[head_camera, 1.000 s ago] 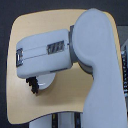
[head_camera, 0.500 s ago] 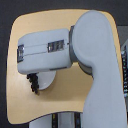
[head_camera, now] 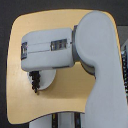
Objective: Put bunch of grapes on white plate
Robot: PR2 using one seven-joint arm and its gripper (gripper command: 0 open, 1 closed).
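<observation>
The bunch of grapes [head_camera: 35, 83] shows as a dark, bumpy cluster hanging from under the left end of my arm's pale housing [head_camera: 47, 50]. It lies over the left part of the white plate [head_camera: 48, 80]. Only a crescent of that plate shows below the housing. My gripper's fingers are hidden under the housing and cannot be told apart from the dark cluster. Whether the grapes rest on the plate or hang just above it is unclear.
The rounded square tan table [head_camera: 55, 107] fills most of the view. My bulky upper arm [head_camera: 102, 70] covers its right side in the exterior view. Dark floor surrounds the table, and a white stand [head_camera: 60, 122] shows at the bottom edge.
</observation>
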